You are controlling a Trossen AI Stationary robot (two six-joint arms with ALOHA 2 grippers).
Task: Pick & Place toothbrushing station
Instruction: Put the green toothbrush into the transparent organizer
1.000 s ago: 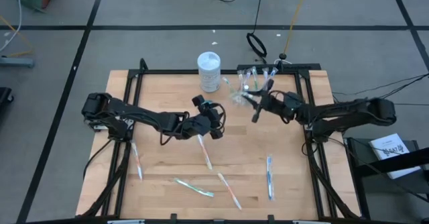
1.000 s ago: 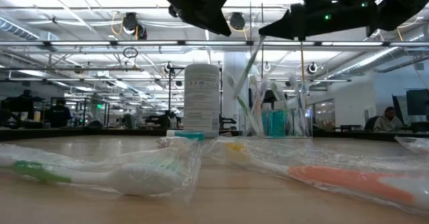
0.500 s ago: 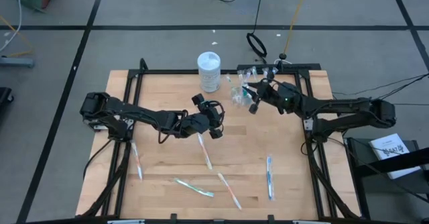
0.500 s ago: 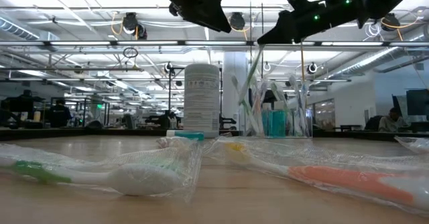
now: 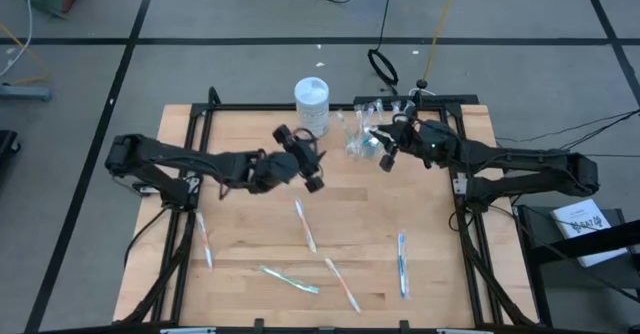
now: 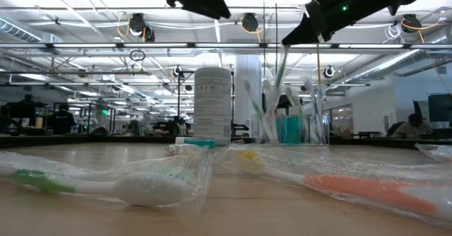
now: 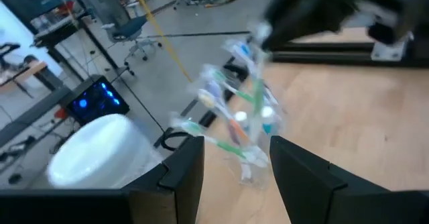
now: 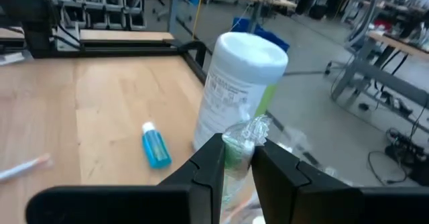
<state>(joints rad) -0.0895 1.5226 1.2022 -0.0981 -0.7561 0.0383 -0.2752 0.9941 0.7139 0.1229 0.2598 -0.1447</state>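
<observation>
- My right gripper (image 8: 237,158) is clenched on a slim wrapped toothbrush with a green accent (image 8: 236,150), its crinkled clear wrapper sticking out between my two dark fingers (image 8: 209,167).
- In the overhead view that right gripper (image 5: 386,150) hovers just beside the small clear plastic cup (image 5: 357,139) crowded with upright toothbrushes, near the table's far edge.
- To do this well, I judge I should line the brush up over a gap among the standing brushes, lower it, and let go only once its end is inside the rim.
- My left gripper (image 7: 231,158) hangs with its fingers apart, grasping nothing, and faces the cup.
- A white cylindrical tub (image 8: 240,90) stands close by, with a small blue tube (image 8: 155,147) lying at its foot.
- More wrapped toothbrushes (image 5: 305,226) lie well apart on the near half of the wooden table (image 5: 430,274).
- Hidden: the cup's rim is not clear in any view, so I cannot tell whether the brush's lower end is inside it.
</observation>
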